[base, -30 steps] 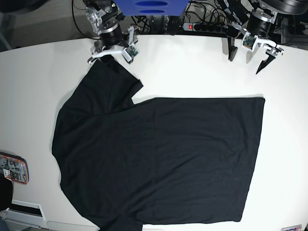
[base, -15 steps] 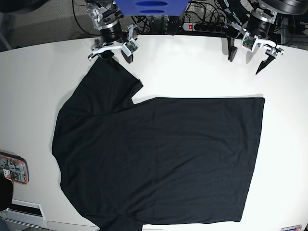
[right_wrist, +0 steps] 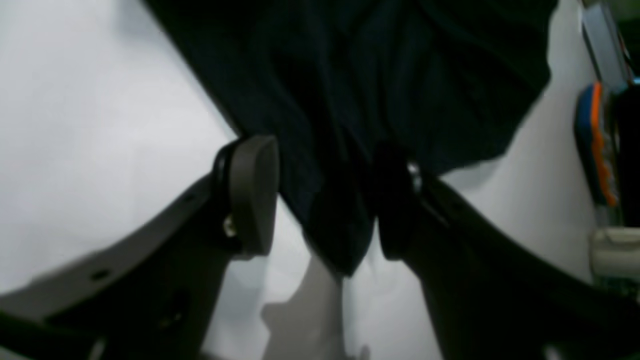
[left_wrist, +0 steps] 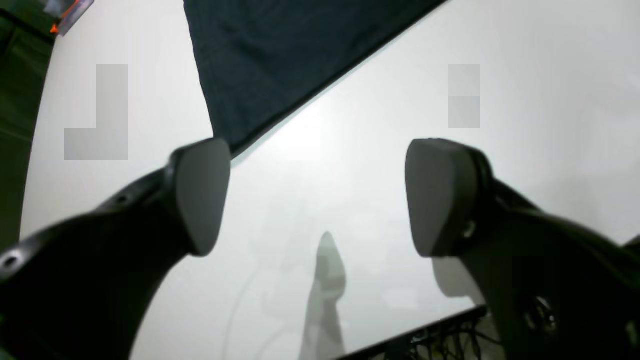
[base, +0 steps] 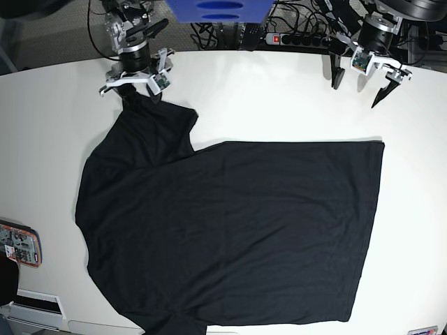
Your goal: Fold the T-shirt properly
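Observation:
The black T-shirt [base: 230, 230] lies spread flat on the white table [base: 279, 98], its hem toward the right and one sleeve reaching up to the back left. My right gripper [base: 133, 89] sits at that sleeve's tip. In the right wrist view the bunched sleeve [right_wrist: 330, 150] fills the gap between its fingers [right_wrist: 252, 195], and the right gripper [right_wrist: 324, 197] is part open around it. My left gripper [base: 356, 93] hangs over bare table at the back right, clear of the shirt. It [left_wrist: 321, 197] stands wide open and empty, with the shirt's hem corner [left_wrist: 240, 75] beyond its fingertips.
A small orange-edged device [base: 19, 244] lies at the table's left edge, also seen as the orange-edged device [right_wrist: 592, 145] in the right wrist view. A white object [base: 35, 307] sits at the front left corner. A power strip [base: 297, 40] and cables run behind the table.
My right gripper has moved left along the back of the table, dragging the sleeve tip left with it. The left arm has not moved.

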`<control>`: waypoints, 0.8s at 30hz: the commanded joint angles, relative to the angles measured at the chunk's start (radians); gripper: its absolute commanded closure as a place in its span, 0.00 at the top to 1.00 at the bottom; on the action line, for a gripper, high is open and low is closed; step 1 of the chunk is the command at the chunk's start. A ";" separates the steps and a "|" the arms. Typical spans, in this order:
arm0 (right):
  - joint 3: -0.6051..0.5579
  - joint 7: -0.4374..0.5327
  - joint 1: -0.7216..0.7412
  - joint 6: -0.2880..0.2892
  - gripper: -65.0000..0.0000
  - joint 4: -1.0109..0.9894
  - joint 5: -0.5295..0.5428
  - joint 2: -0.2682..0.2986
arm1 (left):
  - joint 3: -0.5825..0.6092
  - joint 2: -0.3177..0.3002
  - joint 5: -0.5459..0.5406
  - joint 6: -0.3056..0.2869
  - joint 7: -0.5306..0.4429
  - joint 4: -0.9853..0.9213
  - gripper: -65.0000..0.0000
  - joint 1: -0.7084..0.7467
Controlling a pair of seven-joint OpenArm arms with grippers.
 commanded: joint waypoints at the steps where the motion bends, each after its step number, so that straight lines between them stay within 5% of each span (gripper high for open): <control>1: 0.006 -0.142 -0.027 0.042 0.47 -0.028 0.007 0.010 | -0.005 -0.007 -0.009 0.012 -0.022 0.012 0.76 0.010; 6: 0.000 -0.147 -0.027 0.042 0.42 -0.031 0.004 0.010 | -0.005 -0.007 -0.009 0.012 -0.022 0.012 0.76 0.008; 10: 0.000 -0.147 -0.021 0.044 0.00 -0.054 0.007 0.010 | -0.005 -0.007 -0.007 0.012 -0.020 0.012 0.77 0.011; 17: 0.002 -0.147 -0.024 0.042 0.00 -0.036 0.007 0.009 | -0.006 -0.007 0.079 0.011 0.087 0.016 0.77 0.010; 24: -0.001 -0.141 -0.077 0.042 0.00 0.113 0.007 0.009 | -0.006 -0.005 0.123 0.011 0.089 0.018 0.77 0.010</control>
